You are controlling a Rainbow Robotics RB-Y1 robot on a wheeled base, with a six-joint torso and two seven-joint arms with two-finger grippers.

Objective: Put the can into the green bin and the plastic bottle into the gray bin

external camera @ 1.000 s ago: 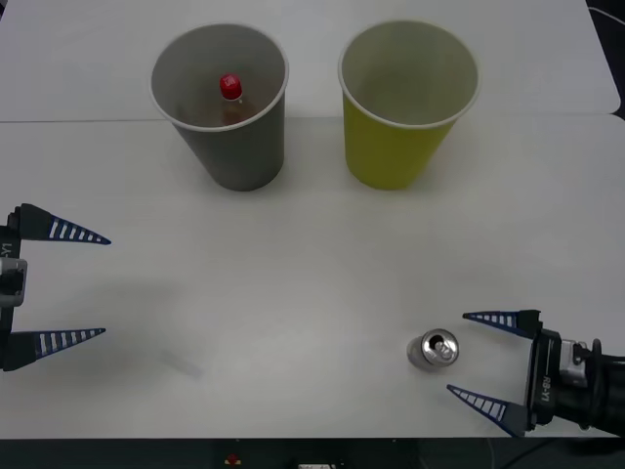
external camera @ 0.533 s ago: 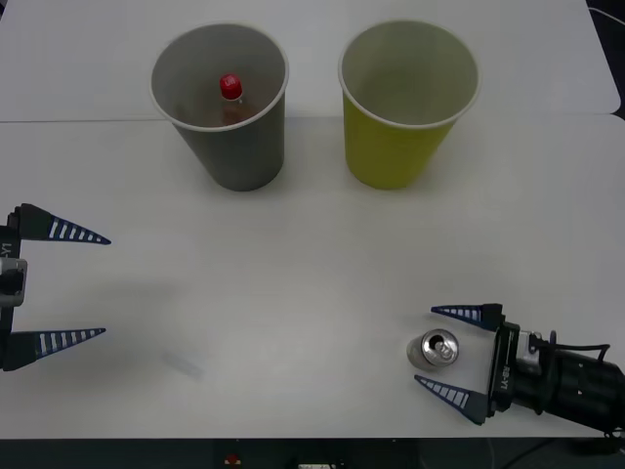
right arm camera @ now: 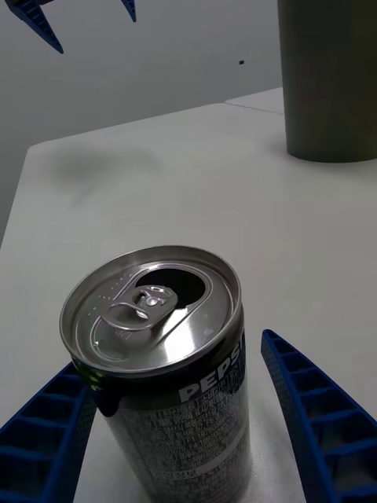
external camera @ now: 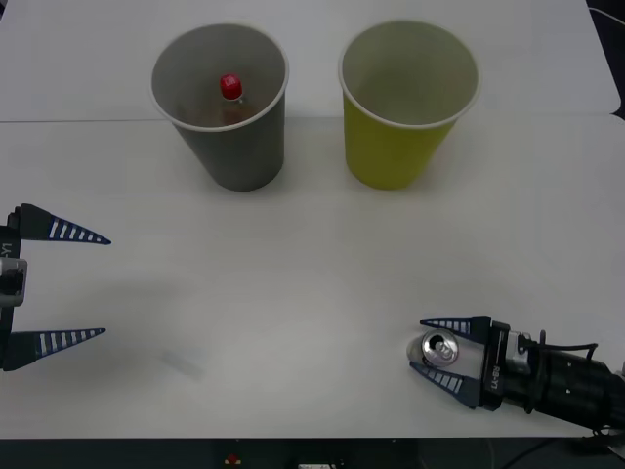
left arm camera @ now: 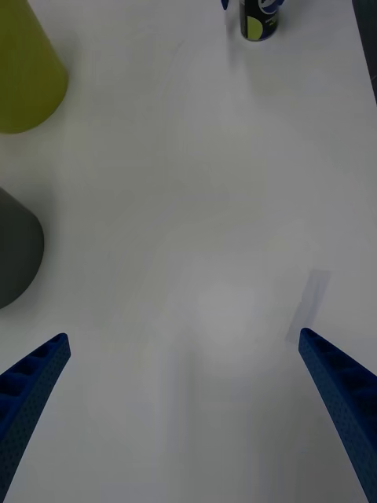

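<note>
White tabletop gives the upright can (external camera: 434,350) little grip, so your right gripper (external camera: 437,350), spread loosely around it, may tip it by closing off-centre.

Plain white table (external camera: 312,274), faint seam across its far part, evenly lit.
</note>
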